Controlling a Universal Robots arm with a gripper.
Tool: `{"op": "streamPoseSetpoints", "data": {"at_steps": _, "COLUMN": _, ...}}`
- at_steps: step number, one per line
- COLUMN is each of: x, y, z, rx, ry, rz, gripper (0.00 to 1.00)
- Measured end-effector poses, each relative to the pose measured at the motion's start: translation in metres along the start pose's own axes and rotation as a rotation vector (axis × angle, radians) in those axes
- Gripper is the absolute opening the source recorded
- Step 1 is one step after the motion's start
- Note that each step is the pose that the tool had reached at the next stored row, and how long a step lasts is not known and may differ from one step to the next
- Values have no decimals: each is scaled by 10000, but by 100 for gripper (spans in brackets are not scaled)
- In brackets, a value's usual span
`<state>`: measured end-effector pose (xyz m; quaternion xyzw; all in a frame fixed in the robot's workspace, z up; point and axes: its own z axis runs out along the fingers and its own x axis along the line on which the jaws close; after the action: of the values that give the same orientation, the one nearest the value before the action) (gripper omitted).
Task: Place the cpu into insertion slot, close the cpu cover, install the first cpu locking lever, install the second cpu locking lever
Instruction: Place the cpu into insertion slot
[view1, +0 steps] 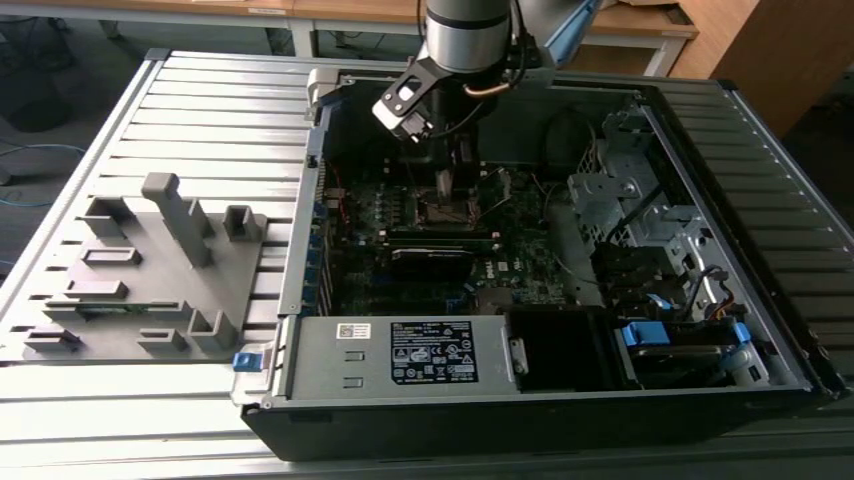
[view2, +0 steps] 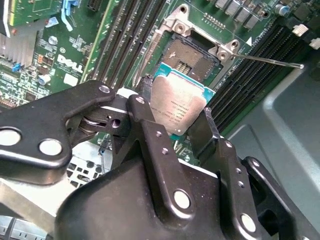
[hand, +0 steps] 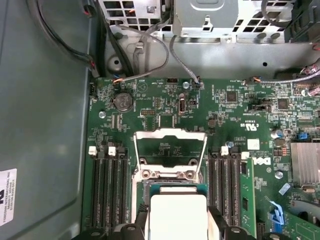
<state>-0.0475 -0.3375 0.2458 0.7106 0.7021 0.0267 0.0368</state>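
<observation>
My gripper (view2: 176, 100) is shut on the cpu (view2: 177, 107), a flat square chip with a dull silvery face and a green rim, pinched at two opposite edges. In the first wrist view the cpu (hand: 178, 215) hangs close over the insertion slot (hand: 170, 189); I cannot tell whether they touch. The cpu cover (hand: 137, 150), a thin silvery frame, stands flipped open beyond the slot. The slot's dark centre (view2: 192, 55) lies bare just past the chip. A thin locking lever (view2: 270, 61) sticks out from one corner. In the exterior view the gripper (view1: 443, 188) reaches down into the open computer case.
Long black memory slots (hand: 107, 190) flank the socket, with a green memory stick (hand: 246, 192) and a finned heatsink (hand: 305, 162) to one side. Cables (hand: 150, 42) run along the case wall. A power supply (view1: 400, 355) and a drive cage (view1: 627, 190) fill the case; a grey fixture (view1: 147, 270) lies outside it.
</observation>
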Motion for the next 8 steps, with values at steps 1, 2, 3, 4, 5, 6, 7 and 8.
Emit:
{"op": "streamPoseSetpoints", "data": {"at_steps": 1, "x": 3, "y": 0, "z": 2, "rx": -1, "ry": 10, "rz": 1, "gripper": 54}}
{"op": "streamPoseSetpoints", "data": {"at_steps": 2, "x": 3, "y": 0, "z": 2, "rx": 0, "ry": 19, "rz": 2, "gripper": 54}}
{"op": "streamPoseSetpoints", "data": {"at_steps": 3, "x": 4, "y": 0, "z": 2, "rx": -1, "ry": 26, "rz": 3, "gripper": 54}}
{"op": "streamPoseSetpoints", "data": {"at_steps": 4, "x": 3, "y": 0, "z": 2, "rx": 1, "ry": 48, "rz": 5, "gripper": 54}}
{"op": "streamPoseSetpoints", "data": {"at_steps": 5, "x": 3, "y": 0, "z": 2, "rx": 2, "ry": 146, "rz": 13, "gripper": 54}}
{"op": "streamPoseSetpoints", "data": {"at_steps": 6, "x": 3, "y": 0, "z": 2, "rx": 2, "ry": 266, "rz": 24, "gripper": 54}}
{"op": "streamPoseSetpoints", "data": {"at_steps": 7, "x": 3, "y": 0, "z": 2, "rx": 4, "ry": 316, "rz": 29, "gripper": 54}}
{"op": "streamPoseSetpoints", "data": {"at_steps": 8, "x": 4, "y": 0, "z": 2, "rx": 3, "ry": 322, "rz": 30, "gripper": 54}}
